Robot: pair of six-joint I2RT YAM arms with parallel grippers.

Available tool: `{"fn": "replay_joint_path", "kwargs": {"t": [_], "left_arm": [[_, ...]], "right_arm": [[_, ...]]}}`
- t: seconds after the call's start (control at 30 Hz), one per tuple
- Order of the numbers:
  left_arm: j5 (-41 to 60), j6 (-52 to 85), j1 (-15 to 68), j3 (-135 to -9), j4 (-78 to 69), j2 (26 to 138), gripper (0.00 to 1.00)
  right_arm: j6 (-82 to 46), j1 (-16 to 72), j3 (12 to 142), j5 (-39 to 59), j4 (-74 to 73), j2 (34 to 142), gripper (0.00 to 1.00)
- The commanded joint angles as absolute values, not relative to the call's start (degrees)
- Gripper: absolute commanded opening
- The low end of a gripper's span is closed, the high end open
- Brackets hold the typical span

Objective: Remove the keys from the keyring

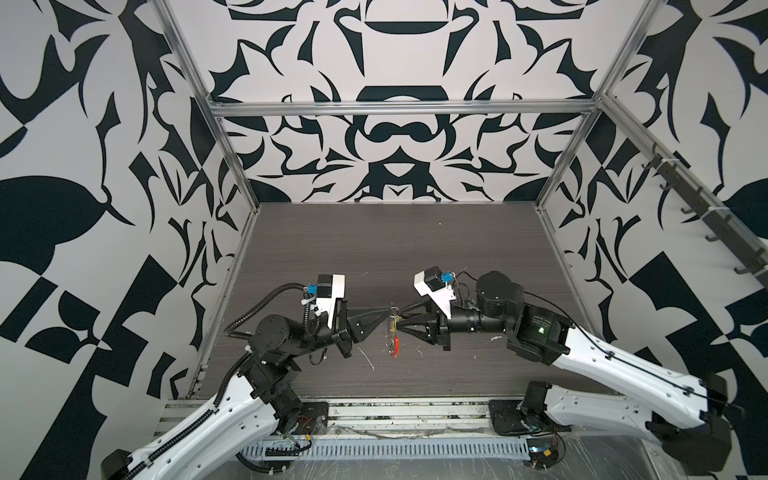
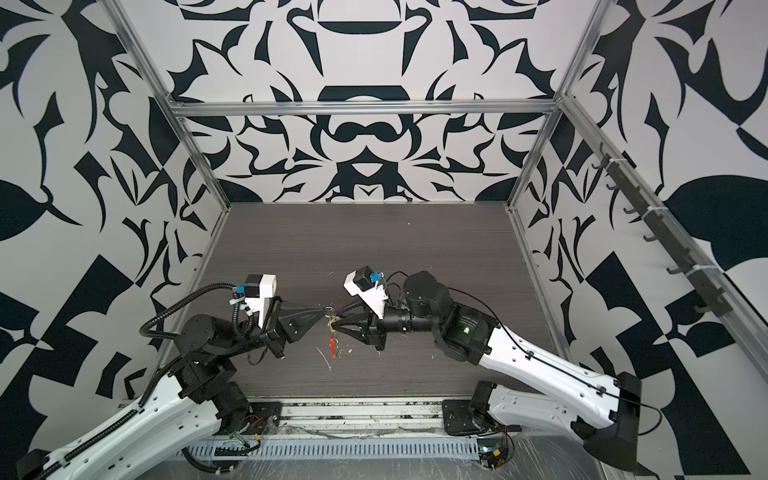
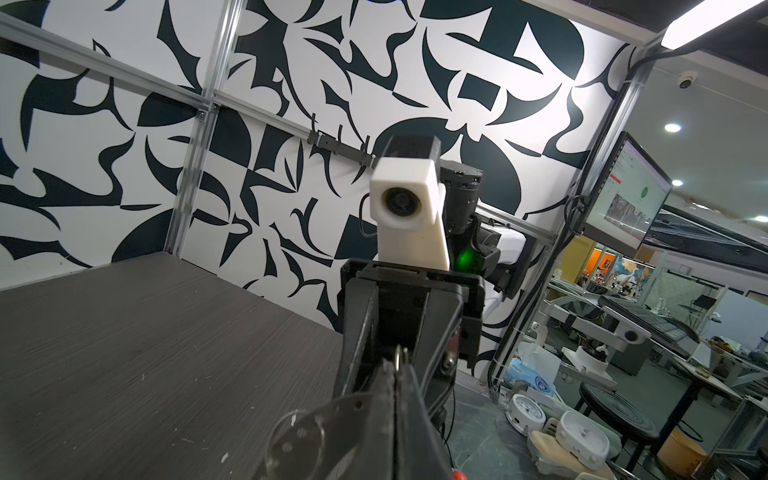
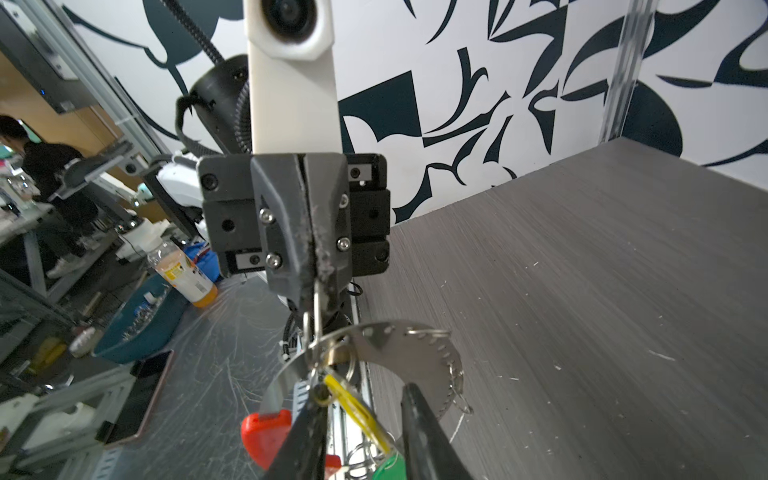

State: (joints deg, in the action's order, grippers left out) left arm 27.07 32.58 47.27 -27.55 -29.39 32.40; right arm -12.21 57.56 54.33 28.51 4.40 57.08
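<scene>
Right, both grippers meet nose to nose over the middle of the table [image 1: 374, 249]. The left gripper [image 1: 388, 310] reaches in from 9 o'clock, and its jaws are pressed together on the thin silver wire at the top of the keyring [image 1: 391, 332]; the right gripper [image 1: 397, 321] points back from 3 o'clock with its fingers parted, nothing pinched between them as far as I can see.

In both top views the keyring hangs with its long axis running 12 to 6 o'clock; the held end is at 12 and the red sleeve [image 1: 397, 345] is at 6; I cannot tell whether that low end touches the wood.

From the right wrist view, the perforated arc [image 4: 415, 353] curves away just beside the left gripper's closed tips; the yellow key [image 4: 357, 409] hangs in the bunch from its small loop, slanting lengthwise through the gap between the right fingers [image 4: 424, 436]; the green key [image 4: 390, 467] shows just beside the yellow one's free end, cut off by the frame edge.
</scene>
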Motion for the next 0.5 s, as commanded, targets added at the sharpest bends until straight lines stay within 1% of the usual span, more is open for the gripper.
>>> {"fn": "replay_joint_path", "kwargs": {"t": [0.0,0.13,0.23,0.47], "left_arm": [[25.4,33.1,47.5,-26.9,-32.0,31.4,0.0],[23.4,33.2,47.5,-26.5,-31.6,30.3,0.0],[22.0,33.3,47.5,-26.1,-31.6,29.1,0.0],[21.4,34.2,47.5,-25.6,-34.2,29.6,0.0]], "right_arm": [[-12.3,58.3,54.3,28.9,0.9,56.9,0.23],[-12.2,59.0,54.3,27.8,1.0,57.0,0.08],[-12.2,59.5,54.3,26.9,1.2,57.1,0.0],[-12.5,61.3,54.2,25.9,-0.2,59.2,0.0]]}}
